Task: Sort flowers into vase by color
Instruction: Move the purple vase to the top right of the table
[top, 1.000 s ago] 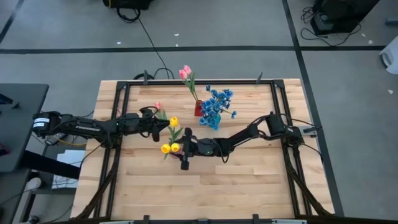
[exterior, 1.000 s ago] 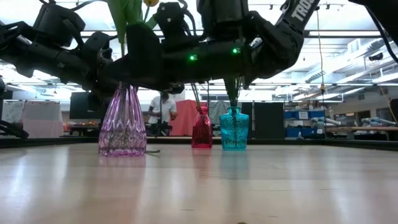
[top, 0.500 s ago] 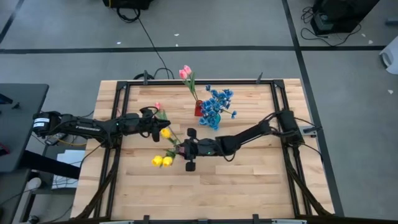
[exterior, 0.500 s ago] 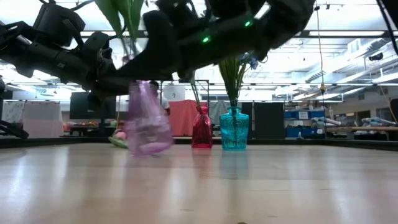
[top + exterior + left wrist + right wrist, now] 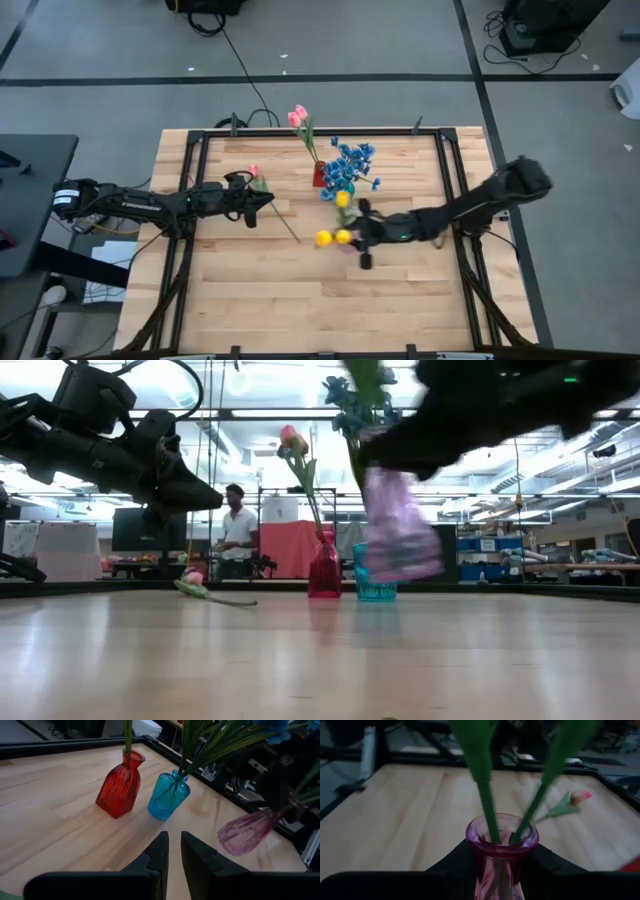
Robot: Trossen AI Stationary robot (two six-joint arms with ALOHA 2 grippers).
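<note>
R gripper (image 5: 362, 236) clamped on purple vase (image 5: 398, 540) neck, vase tilted, off table; yellow tulips (image 5: 334, 226) in it, stems rising just ahead of my fingers. Red vase (image 5: 324, 565) w/ pink tulips (image 5: 299, 117) & blue vase (image 5: 168, 795) w/ blue blooms (image 5: 349, 165) just beyond. L gripper (image 5: 172, 851) nearly shut, empty; one pink tulip (image 5: 254, 172) lies beside it.

- We can read no text, label, brand, number or sign in any of the views.
</note>
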